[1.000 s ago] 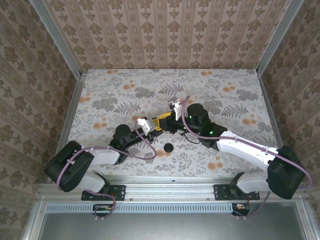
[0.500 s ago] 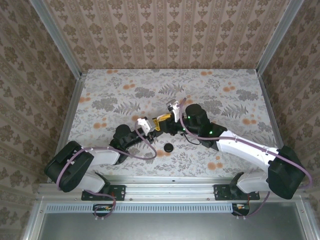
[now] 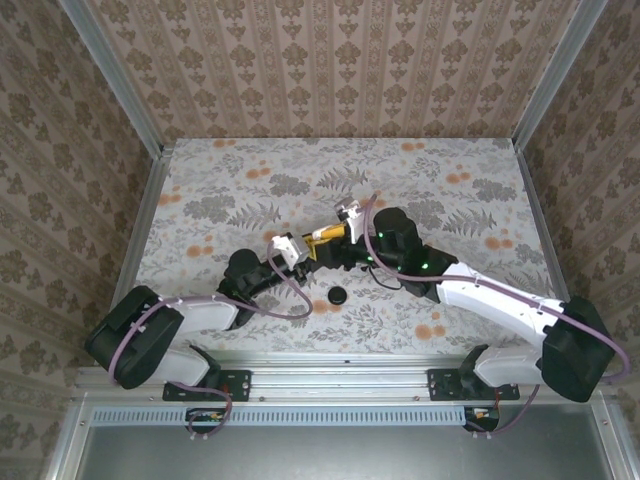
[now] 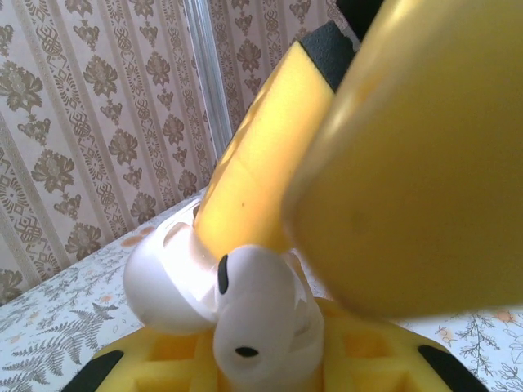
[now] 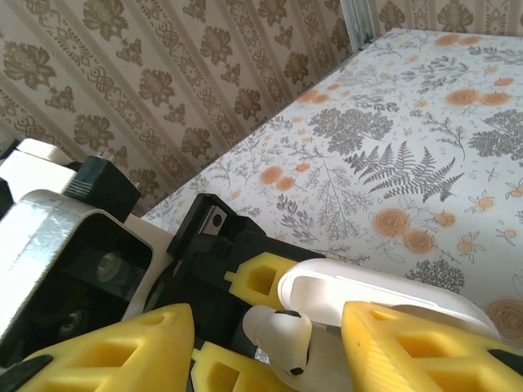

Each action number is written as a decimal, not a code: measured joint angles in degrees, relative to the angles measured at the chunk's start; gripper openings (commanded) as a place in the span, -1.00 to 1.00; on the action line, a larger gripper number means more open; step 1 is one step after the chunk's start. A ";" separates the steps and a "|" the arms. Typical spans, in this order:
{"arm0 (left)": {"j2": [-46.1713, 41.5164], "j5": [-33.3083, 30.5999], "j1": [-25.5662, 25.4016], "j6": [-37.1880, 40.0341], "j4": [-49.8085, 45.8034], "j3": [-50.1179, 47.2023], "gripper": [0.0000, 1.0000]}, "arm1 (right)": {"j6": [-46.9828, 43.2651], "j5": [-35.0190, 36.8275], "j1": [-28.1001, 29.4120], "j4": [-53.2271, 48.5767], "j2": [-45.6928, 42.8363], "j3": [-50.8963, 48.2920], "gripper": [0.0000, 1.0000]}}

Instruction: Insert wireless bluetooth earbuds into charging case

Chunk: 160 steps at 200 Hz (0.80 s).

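At the middle of the counter [image 3: 450, 170] the left gripper [image 3: 304, 253] holds the charging case [image 5: 372, 292], an earbud [image 5: 280, 336] at its opening sits between the parted jaws of the right gripper [image 3: 326, 236] reaching in from the right, and a disc [image 3: 338, 295] lies on the counter just nearer the arm bases.

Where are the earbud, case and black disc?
earbud [image 5: 276, 331]: right wrist view, on its rounded white head.
case [image 5: 376, 287]: right wrist view, on its glossy white shell.
disc [image 3: 338, 295]: top external view, on its centre.
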 measured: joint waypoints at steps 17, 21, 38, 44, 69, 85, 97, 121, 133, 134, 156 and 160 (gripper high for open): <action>-0.07 -0.13 0.00 0.00 0.00 0.00 -0.79 | 1.11 0.55 0.00 0.00 -0.98 0.00 0.09; -0.07 -0.13 0.00 0.00 -0.02 0.00 -0.79 | 1.42 0.74 0.00 0.02 -1.27 0.00 0.09; -0.13 -0.37 0.00 0.00 -0.07 0.00 -0.79 | 3.45 1.31 0.00 0.28 -2.67 -0.20 0.09; -0.15 -0.50 0.00 0.02 -0.07 0.00 -0.79 | 4.46 1.55 0.00 0.26 -3.45 -0.37 0.09; -0.15 -1.49 0.00 0.04 -0.09 -0.07 -0.79 | 8.22 3.30 0.00 -1.29 -6.69 -0.59 0.07; -0.15 -1.99 0.00 0.11 -0.17 -0.09 -0.79 | 11.06 4.87 0.17 -4.50 -8.68 -0.46 0.08; -0.15 -2.34 -0.04 0.42 -0.52 -0.09 -0.79 | 13.44 6.32 0.22 -8.72 -9.31 0.37 0.11; -0.15 -3.02 -0.04 1.14 -1.31 -0.09 -0.79 | 18.69 10.10 0.70 -20.24 -7.93 5.25 0.20; -0.22 -3.23 -0.04 1.42 -1.57 -0.09 -0.79 | 21.05 11.85 1.40 -23.71 -7.21 7.10 0.26; -0.24 -3.23 -0.04 1.51 -1.62 -0.09 -0.79 | 21.29 11.96 1.51 -23.96 -7.19 7.23 0.27; -1.11 -3.72 -0.11 2.40 -3.32 -0.09 -0.79 | 26.53 13.86 2.78 -27.58 -6.91 8.28 0.38; -1.29 -3.85 -0.11 2.51 -3.72 -0.09 -0.79 | 27.17 14.14 2.93 -28.24 -6.84 8.44 0.41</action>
